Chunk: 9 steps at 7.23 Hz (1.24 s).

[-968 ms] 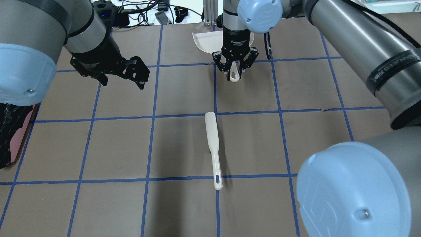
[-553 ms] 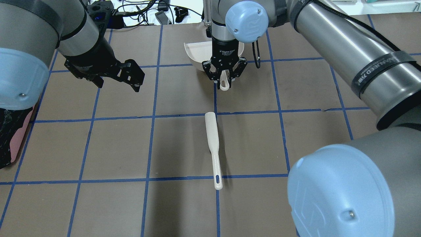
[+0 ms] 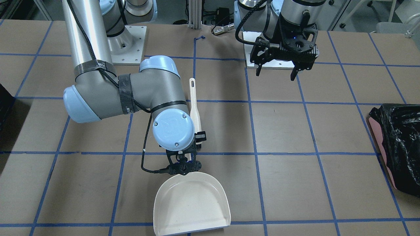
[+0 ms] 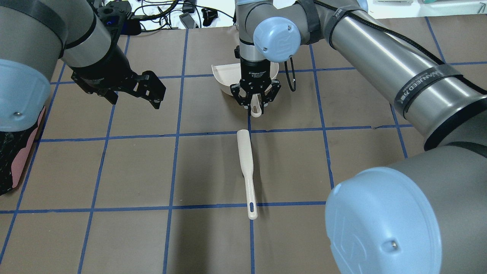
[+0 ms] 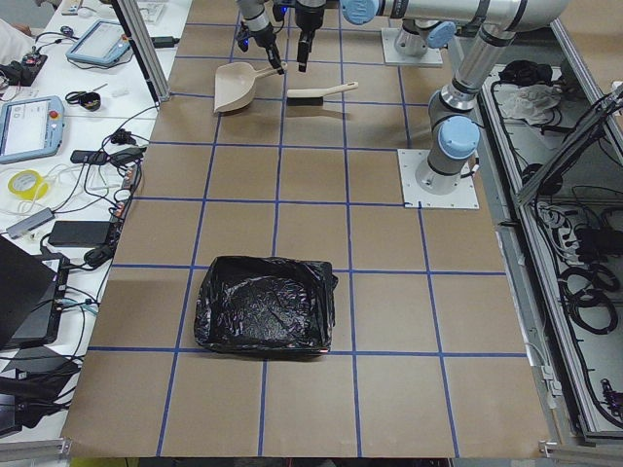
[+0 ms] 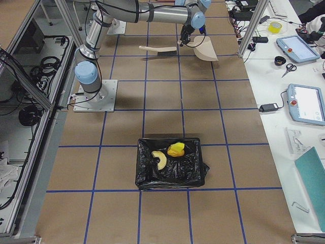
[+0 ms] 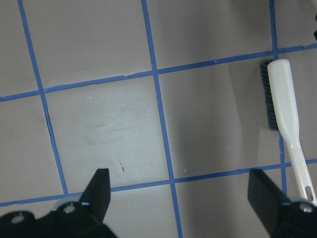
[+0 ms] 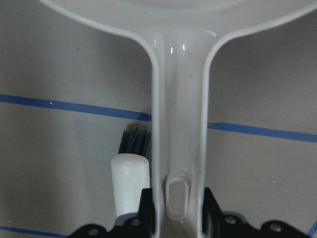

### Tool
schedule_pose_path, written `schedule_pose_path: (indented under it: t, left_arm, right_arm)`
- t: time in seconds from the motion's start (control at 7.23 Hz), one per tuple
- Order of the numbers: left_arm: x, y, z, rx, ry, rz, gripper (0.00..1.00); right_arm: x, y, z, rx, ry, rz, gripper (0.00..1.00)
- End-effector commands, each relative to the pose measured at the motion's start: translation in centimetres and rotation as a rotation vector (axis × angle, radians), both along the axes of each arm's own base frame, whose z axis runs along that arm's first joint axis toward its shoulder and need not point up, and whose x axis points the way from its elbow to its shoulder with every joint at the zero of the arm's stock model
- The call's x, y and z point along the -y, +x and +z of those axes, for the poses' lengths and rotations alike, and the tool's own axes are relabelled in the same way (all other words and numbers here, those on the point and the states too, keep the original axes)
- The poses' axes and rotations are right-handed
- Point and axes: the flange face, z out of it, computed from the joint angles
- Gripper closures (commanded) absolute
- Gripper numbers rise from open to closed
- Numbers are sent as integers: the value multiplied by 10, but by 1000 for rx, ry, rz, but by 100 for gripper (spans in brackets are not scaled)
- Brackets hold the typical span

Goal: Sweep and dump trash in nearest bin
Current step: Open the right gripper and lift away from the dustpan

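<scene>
I see the table covered with brown paper, and blue tape lines divide it into squares. The right gripper has its fingers clamped on the handle of the cream dustpan, at the side of the table far from the robot bases. I cannot tell if the pan touches the paper. The brush lies alone on the centre line, with its head just beside the pan handle. The left gripper hangs above bare paper, fingers wide apart, nothing between them.

The trash is in the dark bin at the table end on the robot's right. A pale curved slice and a yellow wedge lie inside, and I cannot find a third piece. A pink bin with a black bag stands at the opposite end. Beyond the table is a white bench with teach pendants, cables and a yellow tape roll.
</scene>
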Motion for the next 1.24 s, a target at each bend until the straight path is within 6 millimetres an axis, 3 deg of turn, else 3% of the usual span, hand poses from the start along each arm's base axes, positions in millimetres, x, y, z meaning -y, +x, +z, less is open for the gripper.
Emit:
schedule_pose_path:
  t: [0.0,0.14,0.55,1.11]
  left_arm:
    - [-1,2,0,3,1,6,0]
    - [-8,3,6,5,-7,8,0]
    - [-22,3,9,-1,12,8,0]
    - [-23,3,8,-6,17,9,0]
  right_arm:
    - [0,3,-6,10,13,-8,100]
    - [-6,14,-9,6,15,11,100]
    - [-7,15,-9,-5,13,18,100]
    - [-12,16,-17,-3,31,9,100]
